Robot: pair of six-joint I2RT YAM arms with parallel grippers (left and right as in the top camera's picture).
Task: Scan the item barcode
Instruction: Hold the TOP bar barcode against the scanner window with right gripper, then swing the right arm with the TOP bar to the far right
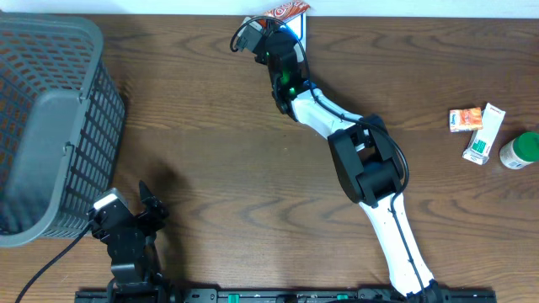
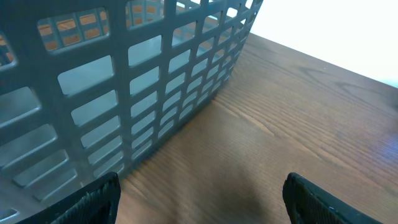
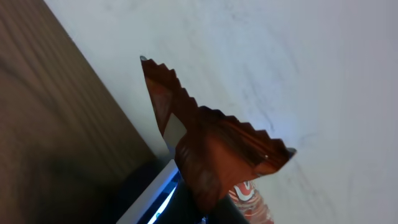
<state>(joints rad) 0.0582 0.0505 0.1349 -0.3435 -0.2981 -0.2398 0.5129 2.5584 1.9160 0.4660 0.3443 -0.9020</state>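
The right hand (image 1: 278, 27) is reaching across to the far edge of the bench (image 1: 219, 143) and is pinching a red-orange snack packet (image 1: 286, 10), with its jaws pressing together on the wrapper. In the right wrist view the packet (image 3: 211, 143) is sticking up out of the grip, its zigzag-cut edge showing against the pale surface beyond the bench edge. I cannot tell whether a barcode is facing any camera.

The left hand (image 1: 126, 209) is hovering low at the near left corner, jaws spread wide and gripping nothing. In its own wrist view the two dark fingers (image 2: 93, 202) are framing bare wood, just beside the slotted wall of the grey basket (image 2: 143, 93). The basket (image 1: 42, 126) is sitting at the left end of the bench.

Well apart from both hands, at the right end, an orange box (image 1: 465, 119), a white-and-green box (image 1: 483, 133) and a green-capped bottle (image 1: 520, 150) are lying close together.
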